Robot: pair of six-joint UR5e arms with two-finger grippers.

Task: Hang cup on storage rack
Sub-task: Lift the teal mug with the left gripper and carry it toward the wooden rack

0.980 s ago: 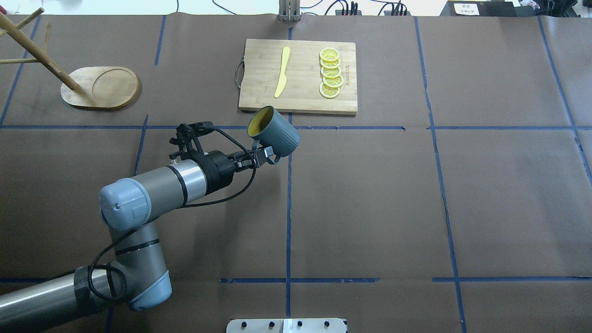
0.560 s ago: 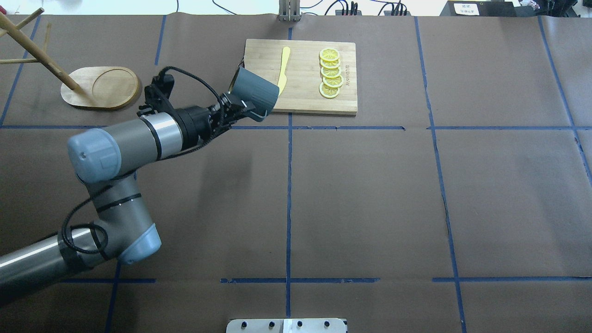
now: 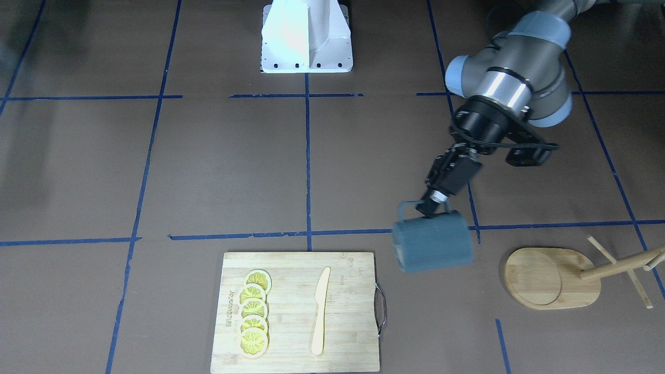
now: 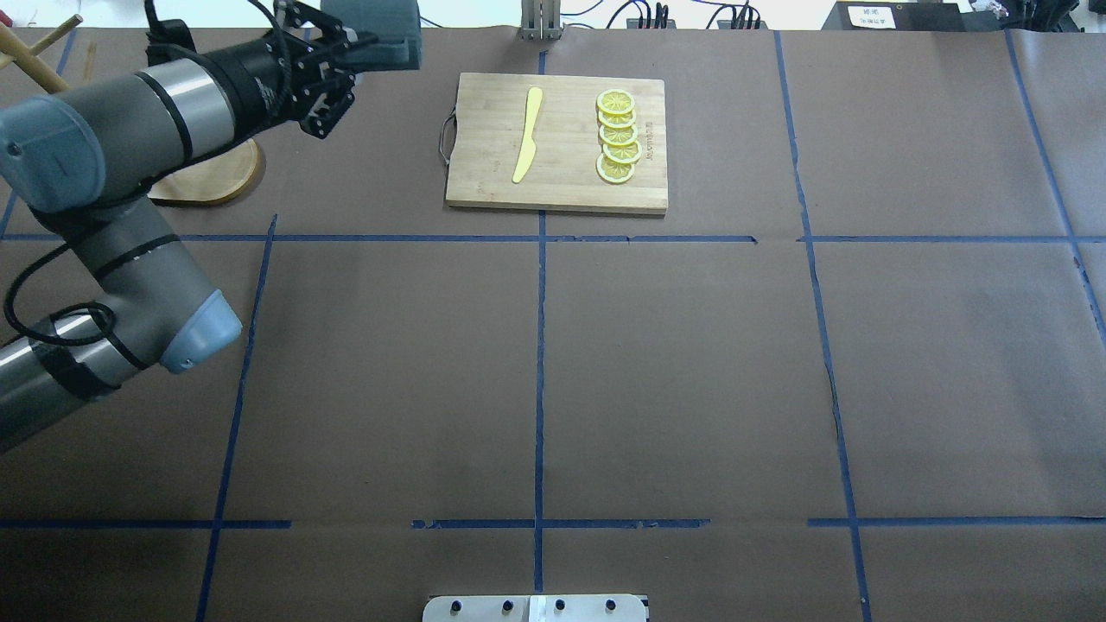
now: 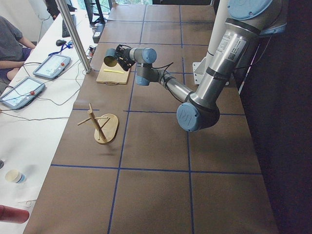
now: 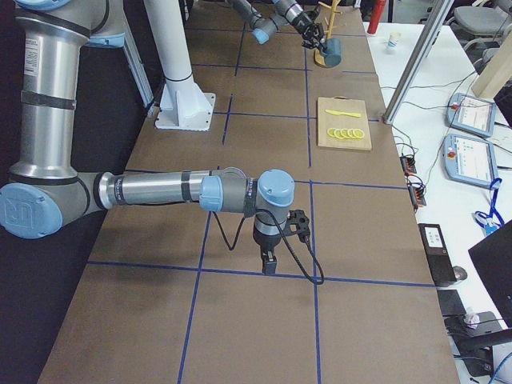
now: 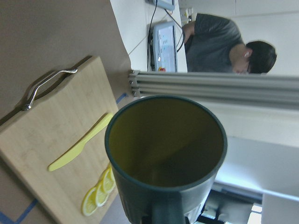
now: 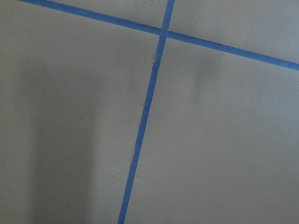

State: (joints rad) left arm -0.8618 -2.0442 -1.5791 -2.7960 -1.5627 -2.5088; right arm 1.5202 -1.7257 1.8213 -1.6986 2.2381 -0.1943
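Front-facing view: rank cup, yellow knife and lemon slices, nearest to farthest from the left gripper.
1. The cup, held in the left gripper.
2. The yellow knife, mid cutting board.
3. The lemon slices, at the board's far end.

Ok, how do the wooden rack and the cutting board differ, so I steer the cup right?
Shape: the storage rack has an oval base with a round recess; the cutting board is rectangular with a metal handle. Build: the rack has a post with thin pegs; the board is just flat. Load: nothing hangs on the rack; the board holds a yellow knife and lemon slices. Both are light wood.
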